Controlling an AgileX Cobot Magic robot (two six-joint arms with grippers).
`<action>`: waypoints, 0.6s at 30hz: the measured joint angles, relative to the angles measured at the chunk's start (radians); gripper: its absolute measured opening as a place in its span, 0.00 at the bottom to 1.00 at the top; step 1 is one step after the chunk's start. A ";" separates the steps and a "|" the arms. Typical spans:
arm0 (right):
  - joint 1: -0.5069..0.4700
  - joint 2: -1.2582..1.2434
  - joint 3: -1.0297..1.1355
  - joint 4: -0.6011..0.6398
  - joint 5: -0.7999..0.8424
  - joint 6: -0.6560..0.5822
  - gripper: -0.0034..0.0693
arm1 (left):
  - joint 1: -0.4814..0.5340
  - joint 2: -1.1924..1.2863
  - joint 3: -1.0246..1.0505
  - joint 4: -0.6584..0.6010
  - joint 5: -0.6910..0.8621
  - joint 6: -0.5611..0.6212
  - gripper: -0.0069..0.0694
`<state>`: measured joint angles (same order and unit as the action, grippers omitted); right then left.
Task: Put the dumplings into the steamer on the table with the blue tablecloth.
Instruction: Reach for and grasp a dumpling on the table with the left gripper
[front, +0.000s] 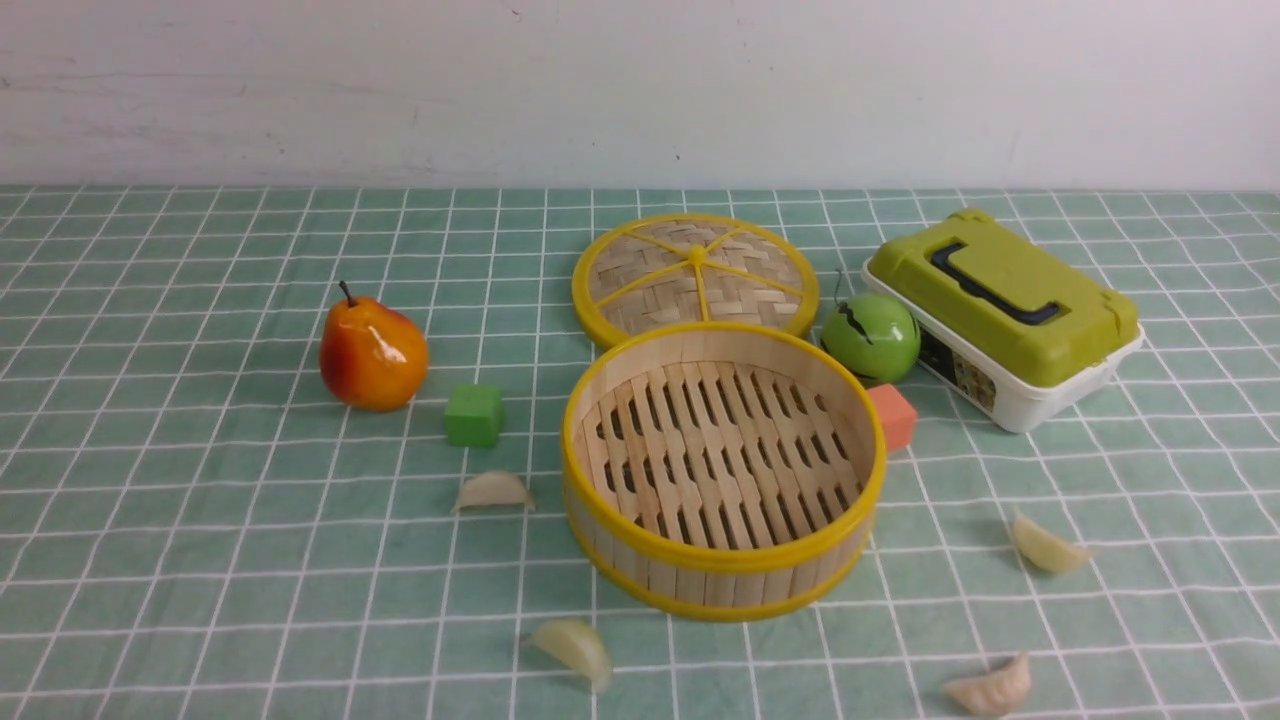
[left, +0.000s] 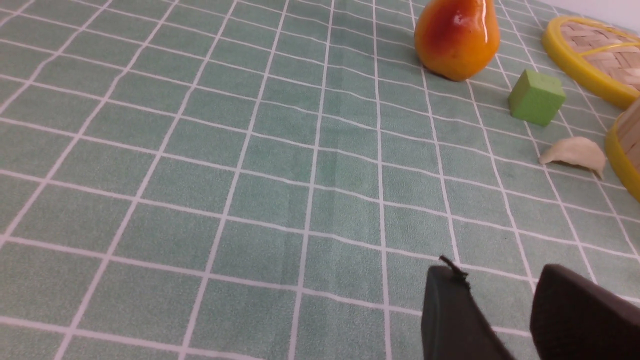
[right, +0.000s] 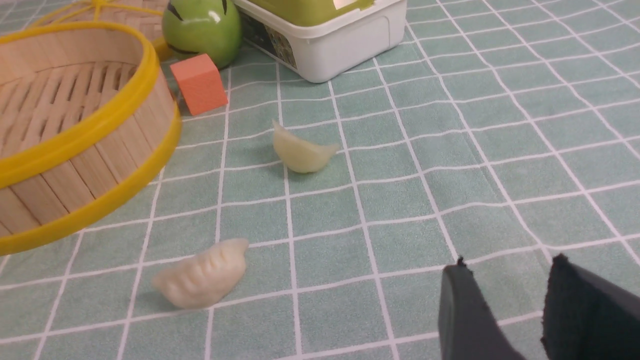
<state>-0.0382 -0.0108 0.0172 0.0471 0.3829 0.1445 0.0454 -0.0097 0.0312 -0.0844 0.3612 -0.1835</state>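
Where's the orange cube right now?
Front view, right of centre: the orange cube sits between the steamer and the green watermelon.

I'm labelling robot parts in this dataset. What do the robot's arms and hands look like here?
The left hand shows only two matte black, blunt wedge-shaped fingers, one with a small frayed tag at its tip. The right hand looks the same, with ragged tips. No cables or markings show, and the front view shows neither arm.
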 joint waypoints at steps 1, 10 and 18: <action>0.000 0.000 0.000 0.003 0.000 0.000 0.38 | 0.000 0.000 0.000 0.000 -0.003 -0.001 0.40; 0.000 0.000 0.008 0.570 0.013 0.292 0.38 | 0.000 0.000 0.000 -0.671 -0.060 -0.469 0.40; 0.000 0.000 0.009 0.731 -0.016 0.353 0.38 | 0.000 0.000 0.000 -0.830 -0.071 -0.519 0.40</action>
<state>-0.0382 -0.0108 0.0265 0.7777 0.3667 0.4972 0.0454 -0.0097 0.0312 -0.9146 0.2898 -0.7024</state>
